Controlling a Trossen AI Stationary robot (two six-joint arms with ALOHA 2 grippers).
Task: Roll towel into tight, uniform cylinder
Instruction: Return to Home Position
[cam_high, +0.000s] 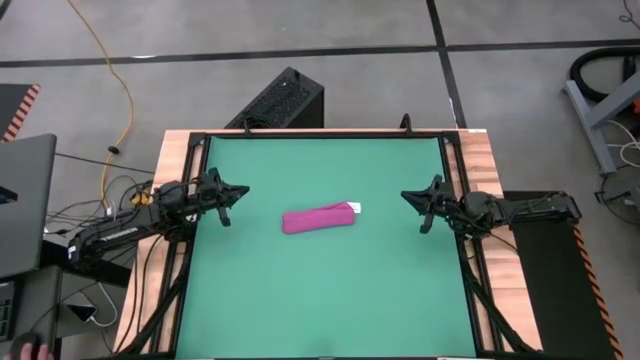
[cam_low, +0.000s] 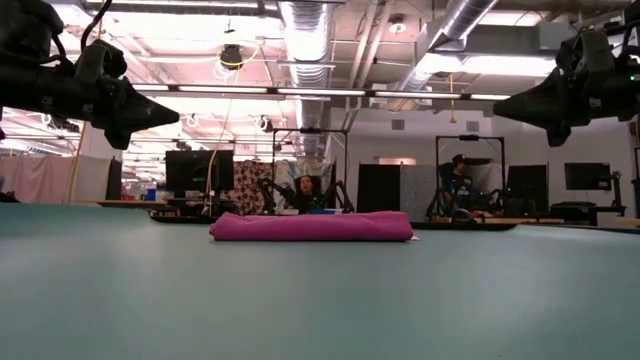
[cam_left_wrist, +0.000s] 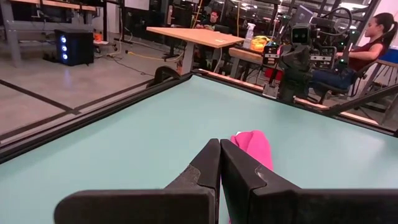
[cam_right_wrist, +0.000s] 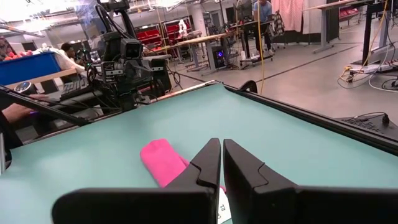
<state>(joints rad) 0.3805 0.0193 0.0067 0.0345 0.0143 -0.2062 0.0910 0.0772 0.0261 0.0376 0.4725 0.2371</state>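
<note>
While the left gripper (cam_high: 235, 195) and right gripper (cam_high: 412, 198) hover empty at opposite edges of the green mat (cam_high: 320, 300), the left one shut and the right one slightly open, the cylinder (cam_high: 318, 219) lies mid-mat between them. Rolling looks finished and fairly even, with the white tag (cam_high: 354, 208) at one end; only parking the arms seems left.

overhead, level, two wrists; shared cylinder (cam_high: 318, 219)

Both the left arm (cam_high: 130, 225) and the right arm (cam_high: 520, 210) are matte black, built of chunky jointed segments with thin dark cables along them. The left gripper (cam_left_wrist: 220, 144) and right gripper (cam_right_wrist: 222, 143) look alike: a broad black crossbar carrying two wedge-shaped jaws that narrow towards the tips.
</note>
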